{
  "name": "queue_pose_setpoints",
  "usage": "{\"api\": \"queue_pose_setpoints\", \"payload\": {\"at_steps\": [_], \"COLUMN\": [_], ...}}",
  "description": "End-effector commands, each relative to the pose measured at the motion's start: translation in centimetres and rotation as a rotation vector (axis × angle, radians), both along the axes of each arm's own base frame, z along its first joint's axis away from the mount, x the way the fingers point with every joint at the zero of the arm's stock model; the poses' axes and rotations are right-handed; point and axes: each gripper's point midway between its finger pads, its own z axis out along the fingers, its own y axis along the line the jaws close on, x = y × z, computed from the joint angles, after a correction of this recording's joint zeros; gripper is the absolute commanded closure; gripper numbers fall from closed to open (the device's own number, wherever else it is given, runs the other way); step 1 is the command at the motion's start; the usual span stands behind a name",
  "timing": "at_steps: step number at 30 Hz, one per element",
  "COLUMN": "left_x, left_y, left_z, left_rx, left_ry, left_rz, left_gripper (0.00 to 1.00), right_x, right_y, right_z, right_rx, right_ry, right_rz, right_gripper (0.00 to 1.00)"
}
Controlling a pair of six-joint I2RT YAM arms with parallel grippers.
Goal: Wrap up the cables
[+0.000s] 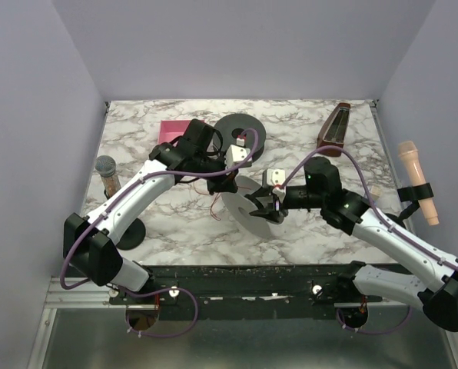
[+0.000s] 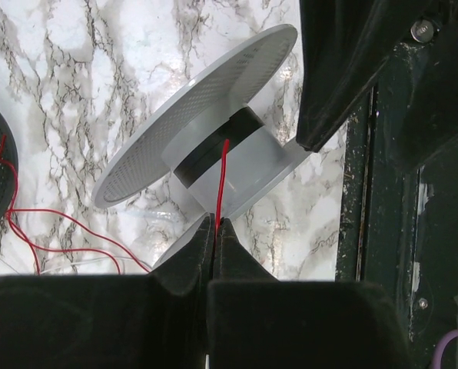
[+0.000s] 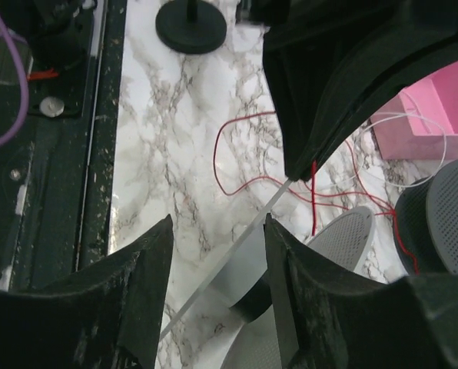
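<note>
The free end of a thin red cable [image 2: 223, 177] sticks out of my left gripper [image 2: 215, 223], which is shut on it in front of the hub of a white spool. The rest of the cable lies in loose loops [image 2: 60, 231] on the marble. In the top view the left gripper [image 1: 223, 184] sits at the white spool's [image 1: 244, 206] far-left edge and my right gripper [image 1: 266, 207] at its right side. In the right wrist view the right gripper [image 3: 218, 223] is open, with the spool's flange edge [image 3: 237, 246] between its fingers. The cable [image 3: 313, 192] hangs from the left gripper there.
A black spool [image 1: 240, 132] and a pink box [image 1: 171, 131] lie at the back. A microphone [image 1: 106, 173] on a round-based stand [image 1: 129, 233] stands at the left. A metronome [image 1: 334, 131] is at the back right, and another microphone [image 1: 417, 181] hangs at the right edge.
</note>
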Motion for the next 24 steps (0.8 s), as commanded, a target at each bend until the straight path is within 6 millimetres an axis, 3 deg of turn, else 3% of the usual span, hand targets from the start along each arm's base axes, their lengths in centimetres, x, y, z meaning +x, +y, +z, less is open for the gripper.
{"api": "queue_pose_setpoints", "payload": {"at_steps": [1,3,6,9,17,20,24], "left_x": [-0.2,-0.2,-0.1,-0.3,-0.6,-0.7,-0.6], "left_y": [-0.2,-0.3,-0.5,-0.5,-0.4,-0.3,-0.4], "left_z": [-1.1,-1.1,-0.7,-0.7,-1.1,-1.1,-0.5], "left_rx": [0.025,0.024,0.018,0.019,0.035,0.040,0.045], "left_ry": [0.017,0.022,0.021,0.027,0.041,0.041,0.037], "left_rz": [-0.021,-0.020,-0.021,-0.024,-0.031,-0.032,-0.032], "left_gripper": [1.00,1.00,1.00,1.00,1.00,1.00,1.00], "right_x": [0.2,1.3,3.8,5.1,4.4,4.9,4.6], "right_y": [0.1,-0.4,-2.0,-3.7,-6.2,-6.5,-5.3], "right_z": [6.0,7.6,7.6,4.7,-2.3,-4.1,-4.7], "right_rx": [0.122,0.144,0.124,0.028,-0.095,-0.127,-0.133], "right_ry": [0.033,0.048,0.085,0.151,0.275,0.295,0.311], "right_rz": [-0.067,-0.168,-0.364,-0.505,-0.628,-0.620,-0.528], "right_gripper": [0.39,0.33,0.25,0.25,0.25,0.31,0.53]}}
